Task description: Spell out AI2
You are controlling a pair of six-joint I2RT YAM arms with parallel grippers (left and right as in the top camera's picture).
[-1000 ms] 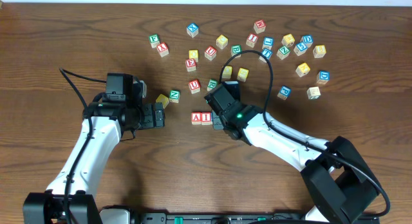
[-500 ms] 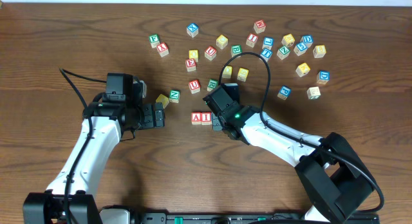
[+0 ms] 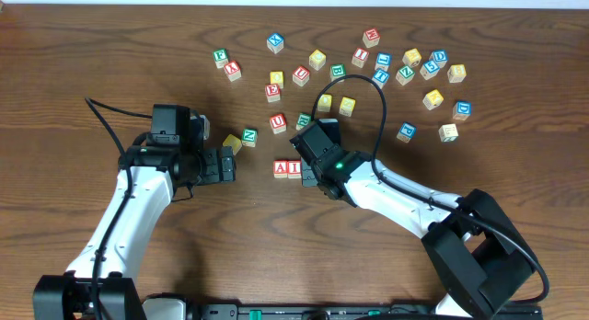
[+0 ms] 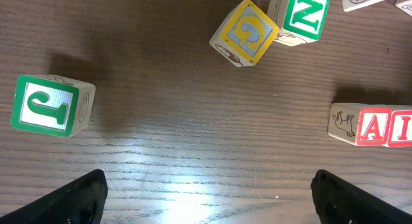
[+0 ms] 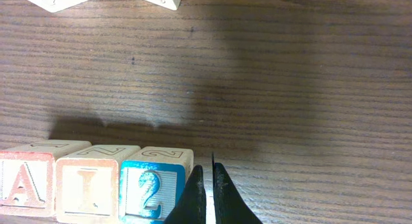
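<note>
Bare worktop [image 4: 193,140] lies open from left end effector [image 4: 209,199] to A cube [image 4: 371,127] — G cube [image 4: 246,32] and N cube [image 4: 302,15] flank it.

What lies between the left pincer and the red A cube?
Nothing. The left wrist view shows only bare table between the open left pincer and the red A cube; the overhead view agrees.
</note>
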